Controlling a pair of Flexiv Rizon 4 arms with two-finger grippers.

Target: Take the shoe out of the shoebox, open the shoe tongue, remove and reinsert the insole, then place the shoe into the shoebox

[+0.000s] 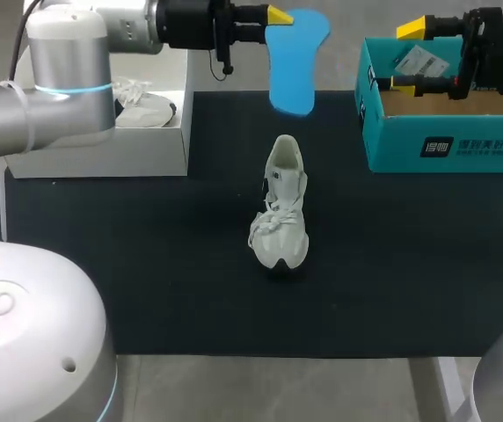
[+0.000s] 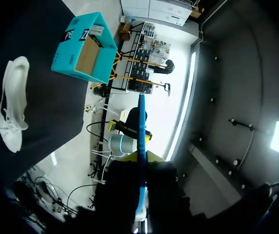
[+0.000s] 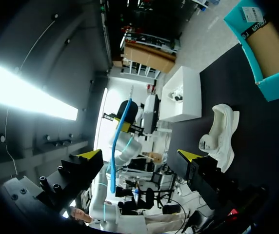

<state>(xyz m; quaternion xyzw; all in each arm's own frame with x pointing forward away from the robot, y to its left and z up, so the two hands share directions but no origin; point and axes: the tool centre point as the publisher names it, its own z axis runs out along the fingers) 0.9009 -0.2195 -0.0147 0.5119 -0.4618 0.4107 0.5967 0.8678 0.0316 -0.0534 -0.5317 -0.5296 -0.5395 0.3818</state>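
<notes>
The left gripper (image 1: 278, 18) pinches the blue insole (image 1: 294, 66) up high; the white shoe (image 1: 282, 207) sits on the black mat (image 1: 146, 264) below; the right gripper (image 1: 407, 54) hangs wide open, empty, over the teal shoebox (image 1: 449, 145); best, I think, to aim the insole's tip into the shoe's mouth, then slide slowly.

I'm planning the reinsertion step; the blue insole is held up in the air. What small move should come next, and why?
Probably lower the left tool toward the shoe: it grips the insole high above the mat, the shoe sits upright there with its opening facing up, and the right tool is open by the shoebox.
</notes>
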